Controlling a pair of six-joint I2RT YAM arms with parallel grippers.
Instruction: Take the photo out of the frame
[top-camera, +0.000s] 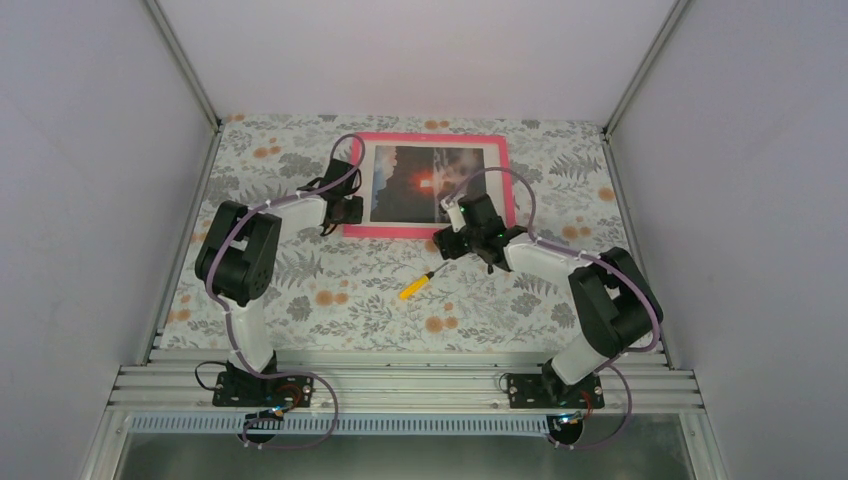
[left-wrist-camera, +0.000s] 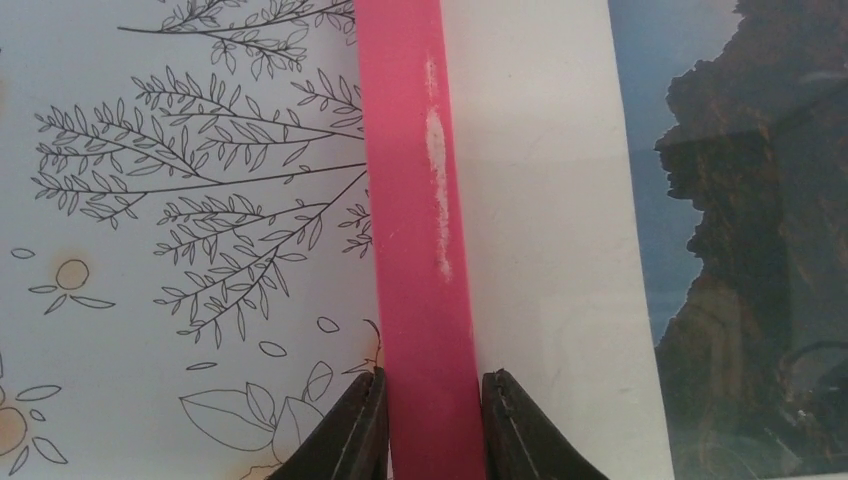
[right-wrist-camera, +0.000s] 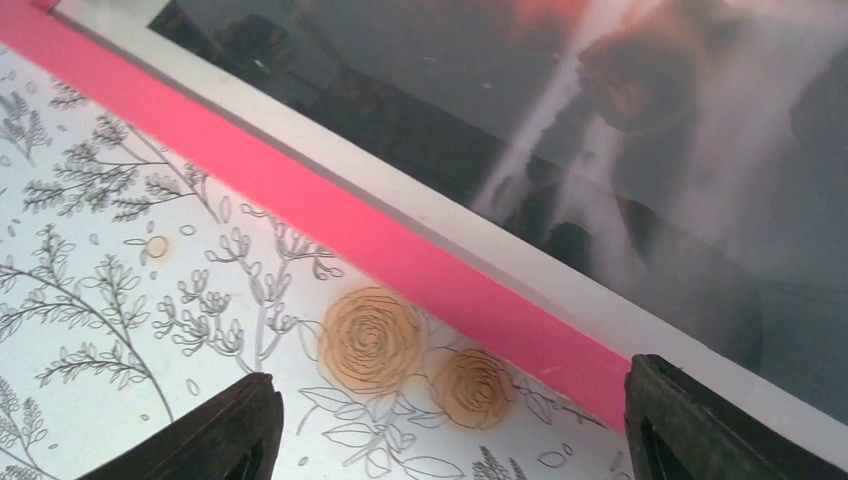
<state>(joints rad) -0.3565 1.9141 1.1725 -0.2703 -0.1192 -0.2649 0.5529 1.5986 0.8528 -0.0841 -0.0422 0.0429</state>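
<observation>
The frame (top-camera: 430, 232) lies face up at the back of the table, its thin pink border round a white mat and the photo (top-camera: 425, 183) of dark rocks and a red sun. My left gripper (top-camera: 350, 210) is at the frame's left side. In the left wrist view its jaws (left-wrist-camera: 435, 400) press on both sides of the pink border (left-wrist-camera: 410, 200), with the photo (left-wrist-camera: 740, 250) at the right. My right gripper (top-camera: 455, 240) hovers open over the frame's near edge (right-wrist-camera: 350, 235). Nothing is between its fingers (right-wrist-camera: 450, 395), and the photo (right-wrist-camera: 560, 120) shows under reflecting glass.
A screwdriver with a yellow handle (top-camera: 415, 284) lies on the flowered tablecloth just in front of the frame, near the right gripper. White walls close in the table on three sides. A white mat (left-wrist-camera: 540, 200) separates the border from the photo.
</observation>
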